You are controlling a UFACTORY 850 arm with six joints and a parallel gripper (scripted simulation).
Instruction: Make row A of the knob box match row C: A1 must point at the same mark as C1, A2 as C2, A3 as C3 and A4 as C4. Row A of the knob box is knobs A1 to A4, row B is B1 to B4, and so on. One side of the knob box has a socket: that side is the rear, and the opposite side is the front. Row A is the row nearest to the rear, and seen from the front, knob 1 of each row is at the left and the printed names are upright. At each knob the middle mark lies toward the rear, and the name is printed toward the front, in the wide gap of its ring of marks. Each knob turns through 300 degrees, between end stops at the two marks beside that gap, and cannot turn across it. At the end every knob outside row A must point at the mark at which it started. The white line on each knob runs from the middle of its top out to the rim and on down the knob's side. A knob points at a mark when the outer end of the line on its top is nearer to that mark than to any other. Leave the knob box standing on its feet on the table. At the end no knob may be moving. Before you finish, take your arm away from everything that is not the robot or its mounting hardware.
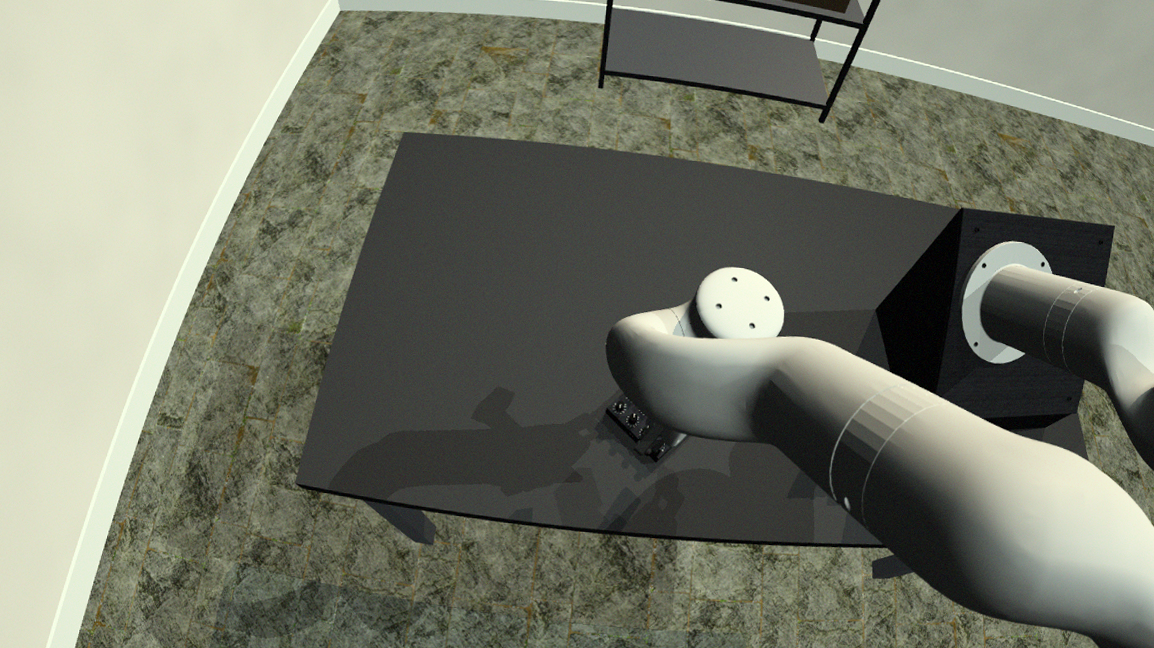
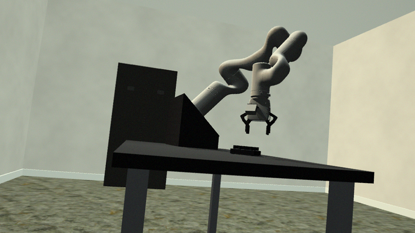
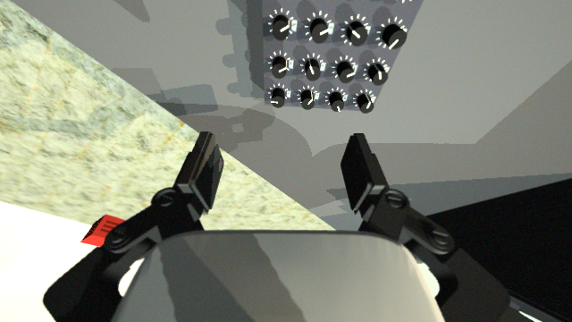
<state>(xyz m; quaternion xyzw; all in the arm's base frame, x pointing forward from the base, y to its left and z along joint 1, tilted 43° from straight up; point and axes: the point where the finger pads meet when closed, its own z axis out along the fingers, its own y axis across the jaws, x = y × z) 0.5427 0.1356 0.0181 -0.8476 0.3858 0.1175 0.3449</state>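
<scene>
The knob box [image 1: 624,427] [image 2: 245,151] [image 3: 295,46] stands on the table; the arm covers much of it in the top view. In the wrist view the names lie right of the knobs, so row A is the left column. Lines there: A1 [image 3: 278,97] left, A2 [image 3: 279,67] and A3 [image 3: 281,27] right and slightly up; C1 [image 3: 336,101] down, C2 [image 3: 345,72] right and slightly up, C3 [image 3: 357,32] up-left. A4 and C4 are out of frame. My gripper [image 2: 257,134] [image 3: 282,148] is open and empty, above the box's height.
The table [image 1: 478,253] [image 2: 171,164] carries the black arm base [image 1: 1012,393] [image 2: 196,129] on its right in the top view. A shelf rack [image 1: 714,57] stands on the floor beyond the table. The table edge shows left of the box in the wrist view.
</scene>
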